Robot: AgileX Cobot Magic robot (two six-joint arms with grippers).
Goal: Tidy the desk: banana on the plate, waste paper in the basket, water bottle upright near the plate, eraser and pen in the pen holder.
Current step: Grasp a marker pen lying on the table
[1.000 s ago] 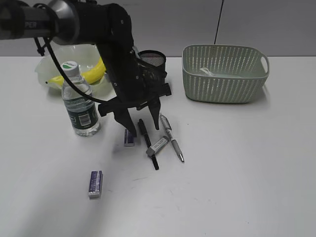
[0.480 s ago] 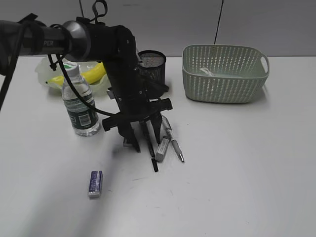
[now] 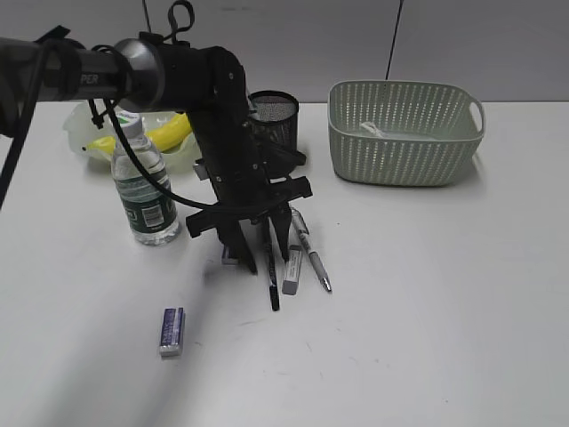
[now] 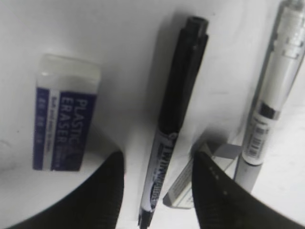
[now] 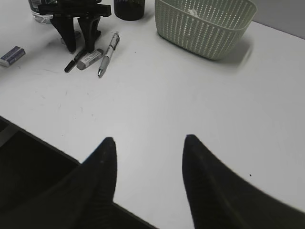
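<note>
My left gripper [image 3: 264, 255] is open and low on the desk [image 3: 427, 294], its fingers astride a black pen [image 4: 174, 109]. A blue eraser [image 4: 64, 121] lies just left of the fingers. A grey eraser [image 4: 183, 183] and a silver pen [image 4: 271, 90] lie just to the right. Another blue eraser [image 3: 172, 331] lies alone nearer the front. The water bottle [image 3: 142, 182] stands upright next to the plate [image 3: 80, 129], which holds the banana [image 3: 164, 133]. The pen holder [image 3: 274, 116] stands behind the arm. The waste paper [image 3: 373, 130] lies in the basket [image 3: 404, 142]. My right gripper [image 5: 150, 140] is open and empty.
The right gripper hovers over the desk's near edge [image 5: 47, 138], out of the exterior view. The left arm [image 3: 213, 107] reaches over the bottle and plate. The basket [image 5: 205, 24] stands at the back right.
My left gripper has come down over the pens. The black pen has straightened between its fingers, and the grey eraser has turned to lie alongside it.
</note>
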